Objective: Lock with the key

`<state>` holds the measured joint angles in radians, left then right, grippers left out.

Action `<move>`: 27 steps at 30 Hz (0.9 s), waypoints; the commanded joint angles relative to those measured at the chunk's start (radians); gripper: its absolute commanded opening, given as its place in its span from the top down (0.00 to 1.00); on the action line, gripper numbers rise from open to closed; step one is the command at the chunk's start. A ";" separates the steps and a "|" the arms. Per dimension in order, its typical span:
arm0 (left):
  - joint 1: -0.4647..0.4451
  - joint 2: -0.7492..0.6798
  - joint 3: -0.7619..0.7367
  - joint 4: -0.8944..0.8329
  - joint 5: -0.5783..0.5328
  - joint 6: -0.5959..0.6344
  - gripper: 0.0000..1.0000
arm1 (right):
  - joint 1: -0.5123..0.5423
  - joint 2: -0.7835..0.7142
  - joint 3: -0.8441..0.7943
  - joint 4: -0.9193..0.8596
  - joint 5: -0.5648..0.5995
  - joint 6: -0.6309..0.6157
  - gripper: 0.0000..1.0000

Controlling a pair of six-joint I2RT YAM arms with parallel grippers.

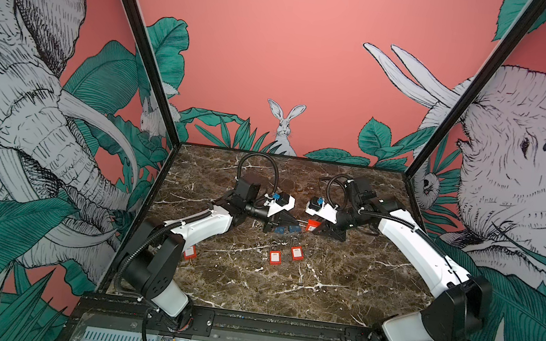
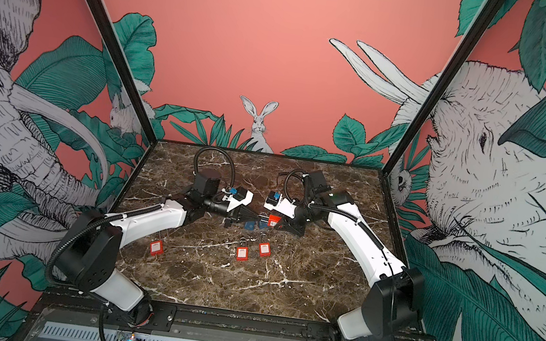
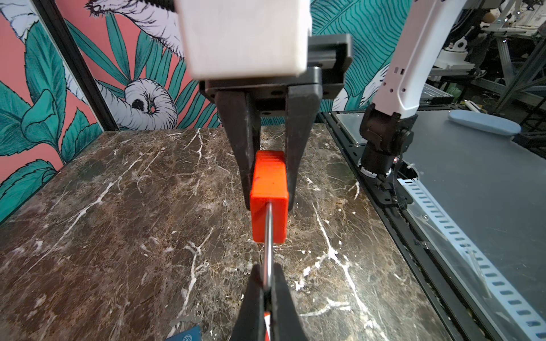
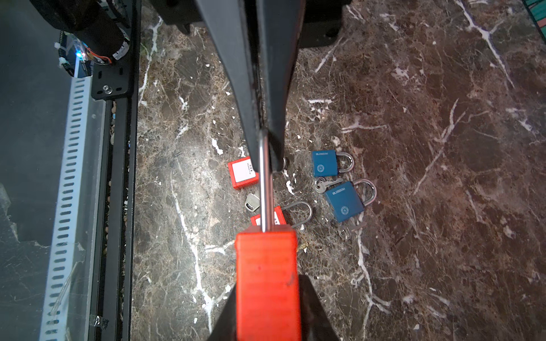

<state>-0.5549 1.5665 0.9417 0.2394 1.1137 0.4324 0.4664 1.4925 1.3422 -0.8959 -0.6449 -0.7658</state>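
Pinching padlock shackle: left fingers (right fingers: body).

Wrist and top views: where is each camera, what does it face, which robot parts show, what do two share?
Top views: high in front, looking down at the table; left arm and right arm show.
Left wrist: on left arm, looking past left gripper at padlock; right gripper beyond.
Right wrist: on right arm, looking past right gripper at padlock; left gripper beyond.
Shared: both wrist views show padlock and both grippers.
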 commanded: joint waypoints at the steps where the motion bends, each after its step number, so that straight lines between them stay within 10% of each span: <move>1: -0.069 0.020 -0.024 0.175 0.028 -0.071 1.00 | 0.037 0.020 0.054 0.188 -0.158 0.043 0.90; 9: -0.051 0.035 -0.016 0.219 0.027 -0.103 1.00 | 0.035 -0.021 0.022 0.127 -0.010 -0.006 0.73; 15: -0.011 0.032 -0.008 0.230 0.037 -0.113 1.00 | -0.005 -0.057 0.031 -0.018 0.019 -0.012 0.32; 27: 0.003 0.019 0.009 0.196 0.064 -0.078 1.00 | -0.089 -0.205 0.005 -0.137 0.004 0.025 0.29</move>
<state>-0.5529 1.6066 0.9302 0.4202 1.1404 0.3374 0.3988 1.2778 1.3415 -0.9646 -0.6159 -0.7471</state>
